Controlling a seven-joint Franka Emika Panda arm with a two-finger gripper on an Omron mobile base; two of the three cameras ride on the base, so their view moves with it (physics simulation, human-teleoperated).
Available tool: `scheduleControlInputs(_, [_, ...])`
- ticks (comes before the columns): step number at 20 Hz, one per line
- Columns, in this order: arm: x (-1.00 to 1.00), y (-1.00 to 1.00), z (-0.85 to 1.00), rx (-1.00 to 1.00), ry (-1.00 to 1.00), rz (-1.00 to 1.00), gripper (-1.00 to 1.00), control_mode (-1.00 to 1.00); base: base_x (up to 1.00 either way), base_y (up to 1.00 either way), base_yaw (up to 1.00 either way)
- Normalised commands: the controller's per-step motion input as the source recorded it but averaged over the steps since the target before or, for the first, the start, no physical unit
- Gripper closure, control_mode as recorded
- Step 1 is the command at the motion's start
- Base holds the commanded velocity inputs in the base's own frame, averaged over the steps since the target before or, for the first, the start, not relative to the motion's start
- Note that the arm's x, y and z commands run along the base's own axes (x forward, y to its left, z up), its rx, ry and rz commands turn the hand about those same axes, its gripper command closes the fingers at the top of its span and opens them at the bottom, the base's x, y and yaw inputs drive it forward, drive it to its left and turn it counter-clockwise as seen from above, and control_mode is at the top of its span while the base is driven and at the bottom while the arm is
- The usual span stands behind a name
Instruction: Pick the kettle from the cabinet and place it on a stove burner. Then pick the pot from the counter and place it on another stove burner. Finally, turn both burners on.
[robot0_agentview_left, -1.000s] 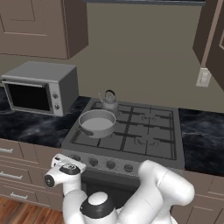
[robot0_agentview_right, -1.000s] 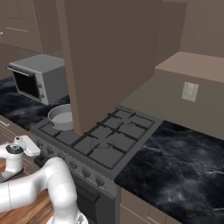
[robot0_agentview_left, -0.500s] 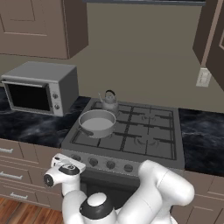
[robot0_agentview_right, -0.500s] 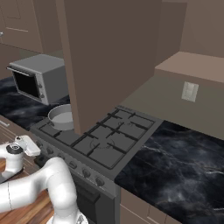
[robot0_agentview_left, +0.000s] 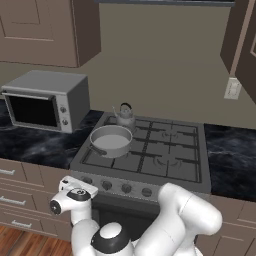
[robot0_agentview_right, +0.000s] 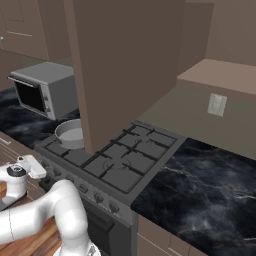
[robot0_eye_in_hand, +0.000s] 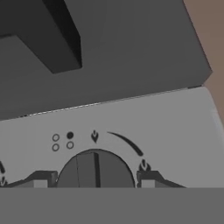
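The grey kettle (robot0_agentview_left: 125, 116) stands on the back-left stove burner, and the wide grey pot (robot0_agentview_left: 111, 141) (robot0_agentview_right: 70, 134) sits on the front-left burner just in front of it. My gripper (robot0_agentview_left: 86, 186) (robot0_agentview_right: 42, 170) is low at the range's front panel, at its left end. In the hand view the gripper (robot0_eye_in_hand: 95, 180) straddles a round stove knob (robot0_eye_in_hand: 94, 164). Its dark fingertips (robot0_eye_in_hand: 41, 180) press against the knob's two sides. Burner markings show on the panel above the knob.
A grey microwave (robot0_agentview_left: 45, 100) (robot0_agentview_right: 42, 90) stands on the black counter (robot0_agentview_left: 30, 145) left of the range. Brown drawers (robot0_agentview_left: 15, 200) lie below it. An open brown cabinet door (robot0_agentview_right: 125, 65) hangs over the stove in the right base view. More counter (robot0_agentview_right: 200, 185) lies to the right.
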Motion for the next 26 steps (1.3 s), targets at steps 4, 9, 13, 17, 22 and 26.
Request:
scheduleControlInputs(4, [0.00,0.00,0.00,-0.11,0.00,0.00,1.00,-1.00,0.00,0.00,0.00])
scheduleControlInputs(9, [0.00,0.00,0.00,-0.14,0.00,0.00,1.00,-1.00,0.00,0.00,0.00])
scheduleControlInputs(13, [0.00,0.00,0.03,-0.13,0.00,0.00,1.00,-1.00,0.00,0.00,0.00])
scheduleControlInputs(17, [0.00,0.00,0.08,-0.13,0.00,-0.01,1.00,-1.00,0.00,0.00,0.00])
scheduleControlInputs(22, [0.00,0.00,0.20,-0.08,0.03,0.00,1.00,-1.00,0.00,0.00,0.00])
scheduleControlInputs(26, [0.00,0.00,0.12,-0.02,0.04,0.00,1.00,-1.00,0.00,0.00,0.00])
